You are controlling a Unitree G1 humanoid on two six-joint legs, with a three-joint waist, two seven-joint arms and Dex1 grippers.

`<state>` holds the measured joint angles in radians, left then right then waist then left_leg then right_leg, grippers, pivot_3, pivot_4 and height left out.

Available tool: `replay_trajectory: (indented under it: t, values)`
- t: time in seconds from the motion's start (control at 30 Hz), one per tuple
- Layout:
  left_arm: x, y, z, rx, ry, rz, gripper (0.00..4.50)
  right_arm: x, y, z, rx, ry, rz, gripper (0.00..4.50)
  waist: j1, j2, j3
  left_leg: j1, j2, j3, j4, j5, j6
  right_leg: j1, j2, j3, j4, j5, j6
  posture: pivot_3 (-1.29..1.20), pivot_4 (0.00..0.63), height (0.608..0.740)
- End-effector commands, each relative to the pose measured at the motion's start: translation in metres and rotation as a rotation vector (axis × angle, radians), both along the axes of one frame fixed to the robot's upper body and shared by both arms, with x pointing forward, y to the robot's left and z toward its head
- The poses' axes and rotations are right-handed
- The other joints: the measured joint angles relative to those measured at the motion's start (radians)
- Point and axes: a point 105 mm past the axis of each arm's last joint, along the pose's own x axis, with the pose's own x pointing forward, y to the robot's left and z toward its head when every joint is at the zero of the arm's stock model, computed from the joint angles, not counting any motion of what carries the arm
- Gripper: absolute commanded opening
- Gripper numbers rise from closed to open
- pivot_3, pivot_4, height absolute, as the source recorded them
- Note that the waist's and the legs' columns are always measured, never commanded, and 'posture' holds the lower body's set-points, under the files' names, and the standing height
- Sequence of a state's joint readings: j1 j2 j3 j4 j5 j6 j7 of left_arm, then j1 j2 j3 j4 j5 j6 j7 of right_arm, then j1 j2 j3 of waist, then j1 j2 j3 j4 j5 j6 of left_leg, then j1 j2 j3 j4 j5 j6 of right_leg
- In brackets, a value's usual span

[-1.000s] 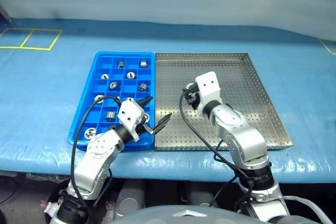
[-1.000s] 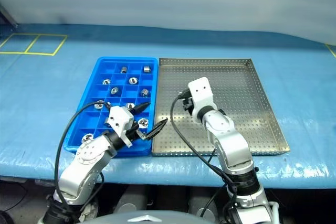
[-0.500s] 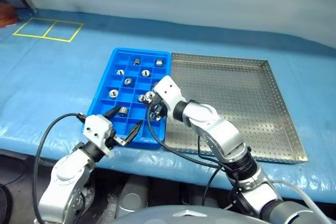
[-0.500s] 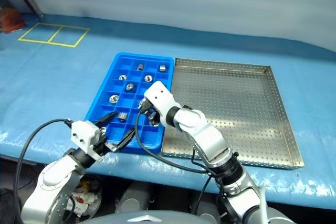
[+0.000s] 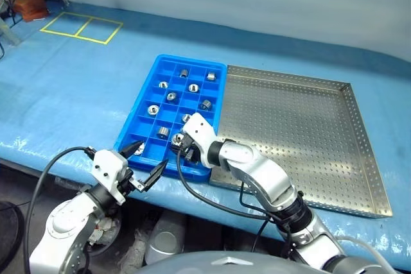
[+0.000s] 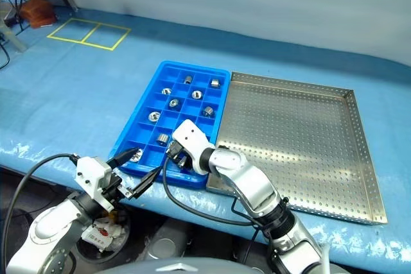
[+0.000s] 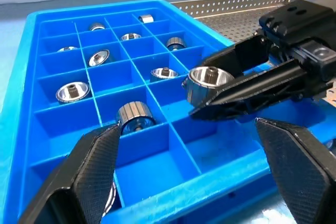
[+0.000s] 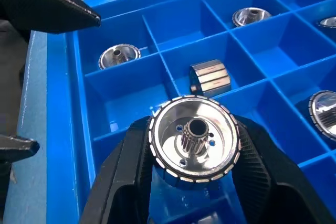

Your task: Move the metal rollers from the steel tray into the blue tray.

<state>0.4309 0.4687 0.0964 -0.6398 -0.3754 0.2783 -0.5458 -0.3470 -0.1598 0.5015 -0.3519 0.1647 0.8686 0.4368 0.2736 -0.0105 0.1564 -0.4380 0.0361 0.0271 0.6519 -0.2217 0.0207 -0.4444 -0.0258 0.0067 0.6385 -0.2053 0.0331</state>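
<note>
The right gripper (image 8: 194, 182) pinches a roller (image 8: 195, 138) above an empty near-row cell of the blue tray (image 5: 149, 76), ready to drop it; the left gripper (image 5: 146, 162) hangs wide open and empty, lower left of the frame.

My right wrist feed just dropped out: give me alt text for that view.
The right gripper holds a roller between its fingers, hole facing the camera, over the blue tray. Compartments beyond hold more rollers, one on its side. The left gripper's open fingers sit at the tray's edge.
</note>
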Motion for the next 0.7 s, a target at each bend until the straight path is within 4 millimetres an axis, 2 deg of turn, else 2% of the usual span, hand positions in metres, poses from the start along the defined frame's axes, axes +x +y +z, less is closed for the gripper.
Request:
replay_trajectory:
  t: [0.03,0.1,0.27,0.37,0.57,0.7]
  values:
    - [-0.002,-0.006,0.015,-0.009,-0.050,-0.031,4.50,-0.012,0.004,0.011,0.029,-0.013,0.042,1.72,0.009,0.000,0.000,0.000,0.000,0.000,0.000,0.000,0.000,0.000,0.000,0.000,0.000,0.000,0.000,0.49,0.150,0.740]
    - [-0.002,-0.008,0.015,-0.012,-0.046,-0.044,4.50,-0.014,0.003,0.010,0.031,0.000,0.041,1.72,0.019,0.000,0.000,0.000,0.000,0.000,0.000,0.000,-0.001,-0.001,0.000,0.000,0.000,0.000,0.000,0.48,0.150,0.740]
    - [0.001,-0.013,0.015,-0.016,-0.038,-0.078,4.50,-0.012,-0.004,0.011,0.022,0.000,0.008,3.43,0.032,0.000,0.000,0.001,0.000,0.000,0.000,-0.001,-0.002,-0.001,0.000,-0.001,-0.001,0.000,0.000,0.44,0.150,0.740]
    - [0.003,-0.016,0.015,-0.023,-0.039,-0.094,4.50,-0.011,-0.010,0.020,0.036,-0.032,-0.002,4.41,0.032,0.000,0.000,0.000,0.000,0.000,0.000,-0.002,-0.002,-0.001,0.000,-0.002,-0.003,0.000,0.000,0.42,0.150,0.740]
    - [0.012,-0.025,0.017,-0.023,-0.041,-0.166,4.50,-0.005,-0.033,0.035,0.061,-0.092,-0.085,4.46,0.025,0.000,-0.001,-0.003,-0.002,-0.001,0.001,-0.002,-0.002,0.001,0.003,-0.003,-0.003,0.000,0.000,0.35,0.150,0.740]
    - [0.017,-0.028,0.019,-0.022,-0.042,-0.193,4.50,-0.002,-0.051,0.036,0.040,-0.118,-0.161,4.46,0.006,0.000,-0.001,-0.003,-0.002,-0.001,0.002,-0.002,-0.002,0.002,0.002,-0.003,-0.003,0.000,0.000,0.31,0.150,0.740]
